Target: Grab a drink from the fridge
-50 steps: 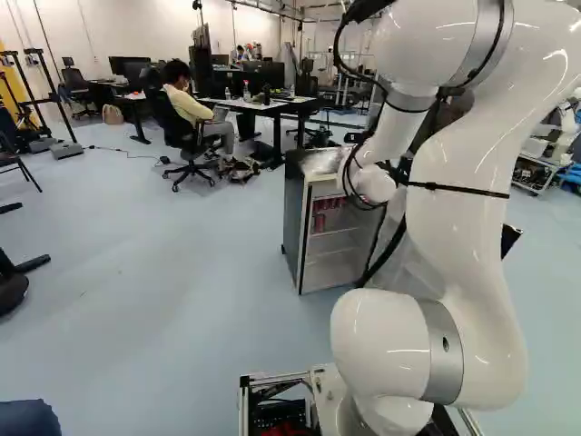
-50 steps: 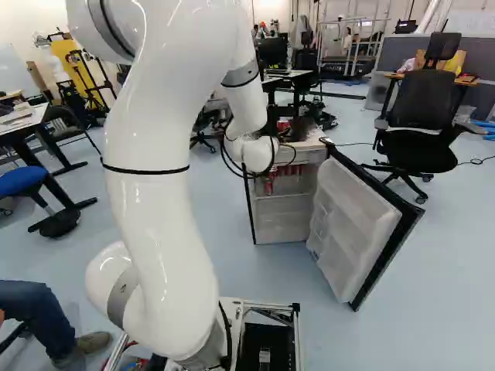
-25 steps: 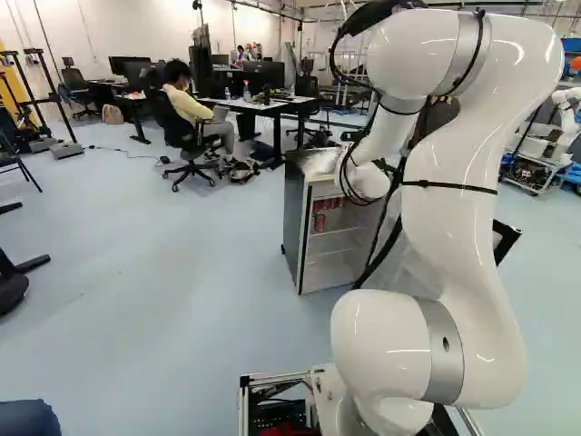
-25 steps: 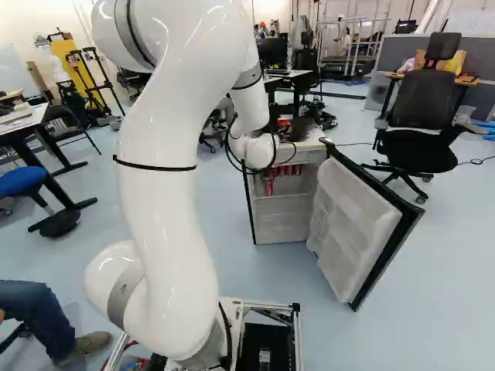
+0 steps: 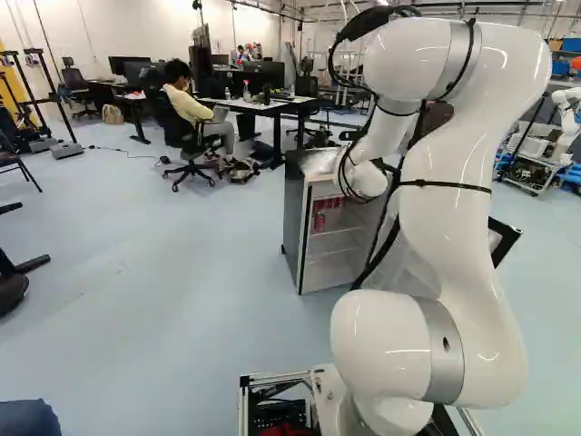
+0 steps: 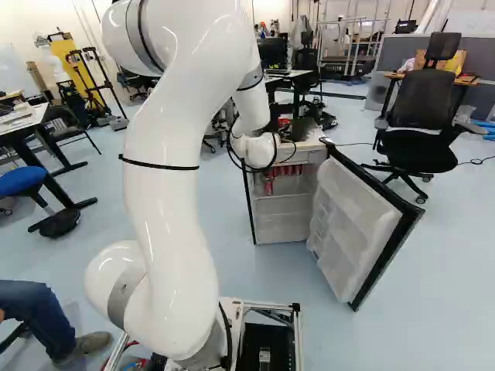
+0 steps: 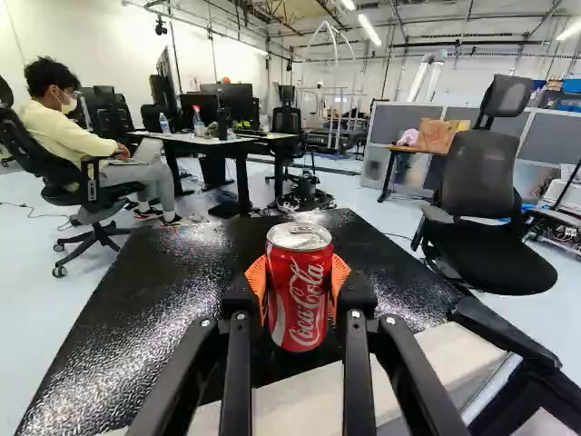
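1. One red soda can (image 7: 300, 309) is upright in the wrist view, and the gripper (image 7: 298, 282) has it pinched with orange pads (image 7: 257, 280) on both sides. It's over the front part of the fridge top (image 7: 172, 291), can't tell if it's actually touching. That top is black, super glossy and kinda speckled where the light hits, with a pale front edge (image 7: 309, 391). Past it there's a desk (image 7: 198, 139) with monitors (image 7: 229, 102), a black office chair (image 7: 481, 182) beyond the top's far edge, grey partitions (image 7: 381, 153), white walls (image 7: 100, 32) and strip lights (image 7: 372, 32) overhead.

2. Left base view: the fridge (image 5: 294, 218) sits near the middle on pale blue floor (image 5: 163, 272), and its top looks washed out with shine. The white arm (image 5: 454, 182) reaches over toward it and its wrist hides the grip. Another robot (image 5: 565, 127) is way off at the right edge.

3. Right base view: the fridge door (image 6: 352, 224) hangs wide open, white lining and molded shelves showing. More red cans (image 6: 286, 170) sit lined up on the upper shelf inside. That same black chair is well behind the door, near the partitions.
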You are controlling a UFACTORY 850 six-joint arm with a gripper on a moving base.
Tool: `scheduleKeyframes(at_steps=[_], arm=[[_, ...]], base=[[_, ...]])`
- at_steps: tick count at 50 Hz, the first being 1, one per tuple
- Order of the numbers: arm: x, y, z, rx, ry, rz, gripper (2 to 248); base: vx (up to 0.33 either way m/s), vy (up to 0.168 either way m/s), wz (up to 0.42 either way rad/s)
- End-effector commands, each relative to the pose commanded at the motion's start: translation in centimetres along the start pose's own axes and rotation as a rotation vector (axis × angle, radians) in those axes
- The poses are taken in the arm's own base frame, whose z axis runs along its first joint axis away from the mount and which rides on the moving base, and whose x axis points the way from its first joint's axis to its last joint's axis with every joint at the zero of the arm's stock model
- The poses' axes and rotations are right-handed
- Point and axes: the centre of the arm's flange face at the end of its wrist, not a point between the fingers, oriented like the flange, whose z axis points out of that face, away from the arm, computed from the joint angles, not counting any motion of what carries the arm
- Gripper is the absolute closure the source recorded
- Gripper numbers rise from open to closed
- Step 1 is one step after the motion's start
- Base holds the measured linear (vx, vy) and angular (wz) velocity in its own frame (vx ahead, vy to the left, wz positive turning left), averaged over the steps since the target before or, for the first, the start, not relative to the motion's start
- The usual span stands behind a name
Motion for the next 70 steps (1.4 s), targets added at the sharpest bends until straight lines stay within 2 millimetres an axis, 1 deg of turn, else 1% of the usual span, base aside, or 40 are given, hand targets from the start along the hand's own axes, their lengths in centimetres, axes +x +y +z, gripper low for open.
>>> scheduleKeyframes(at_steps=[9,27,28,32,33,37,38,42,43,48,49,53,54,70], arm=[[-0.9,0.0,0.1,0.001,-0.015,0.002,158],[-0.9,0.0,0.1,0.001,-0.015,0.002,158],[-0.9,0.0,0.1,0.001,-0.015,0.002,154],[-0.9,0.0,0.1,0.001,-0.015,0.002,154],[-0.9,0.0,0.1,0.001,-0.015,0.002,125],[-0.9,0.0,0.1,0.001,-0.015,0.002,125],[-0.9,0.0,0.1,0.001,-0.015,0.002,90],[-0.9,0.0,0.1,0.001,-0.015,0.002,90],[-0.9,0.0,0.1,0.001,-0.015,0.002,53],[-0.9,0.0,0.1,0.001,-0.015,0.002,53],[-0.9,0.0,0.1,0.001,-0.015,0.002,15],[-0.9,0.0,-0.1,0.0,-0.017,0.002,15],[-0.9,0.0,-0.2,0.0,-0.017,0.002,3],[-0.8,0.4,-3.0,-0.011,-0.037,0.005,3]], base=[[0.0,0.0,0.0],[0.0,0.0,0.0],[0.0,0.0,0.0],[0.0,0.0,0.0],[0.0,0.0,0.0],[0.0,0.0,0.0],[0.0,0.0,0.0],[0.0,0.0,0.0],[0.0,0.0,0.0],[0.0,0.0,0.0],[0.0,0.0,0.0],[0.0,0.0,0.0],[0.0,0.0,0.0],[0.0,0.0,0.0]])
